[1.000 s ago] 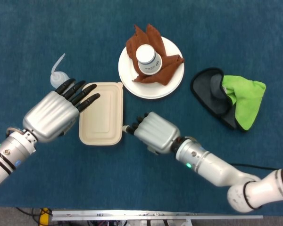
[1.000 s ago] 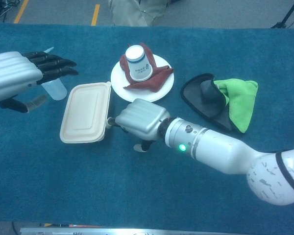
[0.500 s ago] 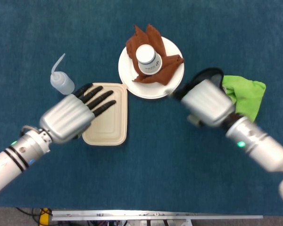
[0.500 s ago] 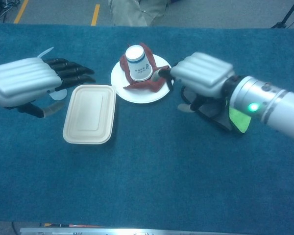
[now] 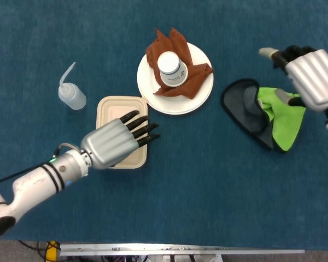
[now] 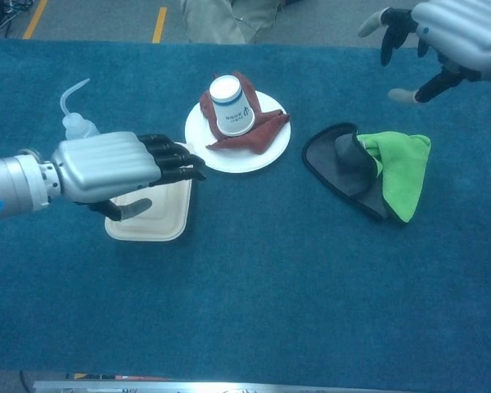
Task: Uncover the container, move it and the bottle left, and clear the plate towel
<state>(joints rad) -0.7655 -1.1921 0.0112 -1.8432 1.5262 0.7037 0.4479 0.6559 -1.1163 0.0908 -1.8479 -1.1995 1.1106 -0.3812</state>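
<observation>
A beige lidded container (image 5: 113, 112) lies left of the white plate (image 5: 201, 94). My left hand (image 5: 116, 143) is spread flat over the container's near half, fingers extended and gripping nothing; whether it touches the lid is unclear. A clear squeeze bottle (image 5: 71, 94) stands just left of the container. On the plate lies a brown towel (image 5: 194, 78) with an upturned paper cup (image 5: 171, 68) on it. My right hand (image 5: 308, 76) is raised at the far right, fingers apart and empty, above a green cloth (image 5: 286, 120). In the chest view the left hand (image 6: 112, 168) covers the container (image 6: 155, 219).
The green cloth is folded together with a dark grey, black-edged cloth (image 5: 241, 111) to the right of the plate. Blue carpet-like cloth covers the table. The table's front edge (image 5: 180, 250) has a metal rail.
My right hand swung from beside the beige container, past the plate, up to the far right. My left hand slid right and nearer, onto the container's near half.
</observation>
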